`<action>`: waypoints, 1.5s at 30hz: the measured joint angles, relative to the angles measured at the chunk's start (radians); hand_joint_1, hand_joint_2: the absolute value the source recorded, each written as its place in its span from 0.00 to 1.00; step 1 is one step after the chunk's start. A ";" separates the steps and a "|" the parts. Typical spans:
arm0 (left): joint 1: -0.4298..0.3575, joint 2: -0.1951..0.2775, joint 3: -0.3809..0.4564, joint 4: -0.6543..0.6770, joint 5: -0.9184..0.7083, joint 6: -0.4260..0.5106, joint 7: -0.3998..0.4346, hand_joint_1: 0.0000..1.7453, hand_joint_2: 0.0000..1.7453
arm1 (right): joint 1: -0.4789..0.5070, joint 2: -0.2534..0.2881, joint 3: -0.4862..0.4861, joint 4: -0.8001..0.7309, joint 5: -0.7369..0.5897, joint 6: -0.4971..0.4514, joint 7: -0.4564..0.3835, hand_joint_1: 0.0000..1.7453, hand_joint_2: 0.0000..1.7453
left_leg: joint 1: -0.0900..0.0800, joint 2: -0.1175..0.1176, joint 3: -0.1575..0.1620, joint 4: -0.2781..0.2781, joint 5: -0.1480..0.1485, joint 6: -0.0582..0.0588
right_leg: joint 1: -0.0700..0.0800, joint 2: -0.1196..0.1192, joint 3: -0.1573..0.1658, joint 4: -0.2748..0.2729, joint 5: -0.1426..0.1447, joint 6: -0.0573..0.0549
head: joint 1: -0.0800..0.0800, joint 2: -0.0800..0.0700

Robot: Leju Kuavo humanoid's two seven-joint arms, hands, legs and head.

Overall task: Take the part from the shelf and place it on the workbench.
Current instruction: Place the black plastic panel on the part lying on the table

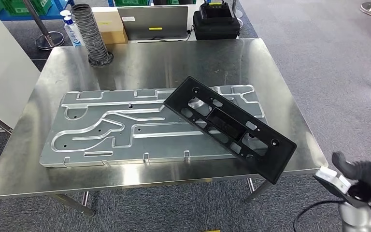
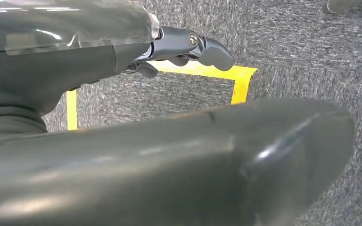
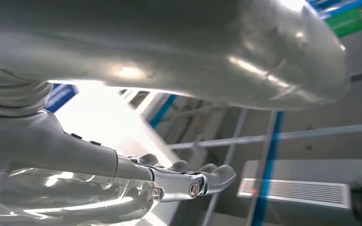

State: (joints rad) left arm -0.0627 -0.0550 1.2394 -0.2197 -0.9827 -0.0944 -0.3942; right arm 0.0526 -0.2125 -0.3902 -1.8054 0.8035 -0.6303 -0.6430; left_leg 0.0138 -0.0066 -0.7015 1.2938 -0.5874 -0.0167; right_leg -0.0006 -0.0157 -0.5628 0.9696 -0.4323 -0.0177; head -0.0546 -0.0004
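Head view, items listed from left to right. A white panel (image 1: 2,67) was seen standing off the left edge of the worktop (image 1: 140,63), a steel surface on a grey carpeted floor (image 1: 319,58). A coiled grey ribbed hose (image 1: 91,34) was recorded upright at the far left of the worktop, with a cardboard box (image 1: 110,24), a grey laptop-like case (image 1: 153,21) and a black device (image 1: 216,21) ranged behind the far edge. A large machined aluminium plate (image 1: 106,128) with routed channels was laid flat across the middle of the worktop. The black part (image 1: 229,126), a long rectangular frame with cut-outs, was found lying slantwise on the plate's right portion, its near right corner projecting past the front edge of the worktop.

The right robot hand (image 1: 355,171) was noted at the lower right, off the worktop and apart from the part; nothing was held in it. In the right wrist view its fingers (image 3: 207,176) were shown extended and lightly bent, parted from the thumb, against a blurred background.

In the left wrist view the left robot hand (image 2: 122,94) was recorded over grey carpet marked with yellow tape (image 2: 202,70), its fingers (image 2: 198,47) stretched out away from the thumb, with nothing between them.
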 joint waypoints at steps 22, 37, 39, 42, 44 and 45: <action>-0.008 -0.024 0.017 0.000 0.010 0.004 0.014 0.00 0.00 | 0.144 0.211 -0.237 0.064 0.020 0.116 -0.050 0.00 0.00 | -0.006 0.005 0.075 -0.289 0.209 0.030 | 0.004 0.019 0.117 -0.004 -0.100 0.032 | 0.000 0.000; -0.009 -0.033 0.024 0.000 -0.005 -0.003 0.016 0.00 0.00 | 0.054 0.267 -0.447 0.721 -0.011 0.178 -0.050 0.00 0.00 | -0.006 0.004 0.238 -0.294 0.057 0.014 | 0.001 0.006 -0.047 0.037 0.026 0.024 | 0.000 0.000; -0.010 -0.037 0.024 0.000 -0.010 -0.006 0.013 0.00 0.00 | 0.024 0.250 -0.481 0.894 0.002 0.167 -0.034 0.00 0.00 | -0.006 0.005 0.232 -0.302 0.067 0.028 | 0.000 0.007 -0.049 0.038 0.035 0.037 | 0.000 0.000; -0.012 -0.043 0.024 0.000 -0.018 -0.009 0.010 0.00 0.00 | 0.000 0.237 -0.519 1.106 0.027 0.161 0.020 0.00 0.00 | -0.002 0.009 0.202 -0.307 0.101 0.046 | -0.007 0.011 -0.078 0.105 -0.049 0.056 | 0.000 0.000; -0.011 -0.044 0.024 0.000 -0.027 -0.013 0.009 0.00 0.00 | -0.018 0.235 -0.529 1.222 0.063 0.163 0.102 0.00 0.00 | -0.002 0.013 0.173 -0.306 0.123 0.049 | -0.011 0.012 -0.111 0.228 -0.149 0.066 | 0.000 0.000; -0.011 -0.046 0.023 0.000 -0.032 -0.015 0.008 0.00 0.00 | -0.027 0.236 -0.531 1.275 0.083 0.171 0.156 0.00 0.00 | -0.002 0.014 0.159 -0.305 0.134 0.047 | -0.014 0.012 -0.120 0.283 -0.174 0.069 | 0.000 0.000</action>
State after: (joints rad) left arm -0.0739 -0.1007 1.2619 -0.2193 -1.0151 -0.1096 -0.3859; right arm 0.0254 0.0233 -0.9209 -0.5307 0.8862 -0.4595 -0.4871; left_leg 0.0117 0.0074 -0.5425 0.9885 -0.4532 0.0307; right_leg -0.0146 -0.0035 -0.6823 1.2530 -0.6063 0.0517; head -0.0545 -0.0004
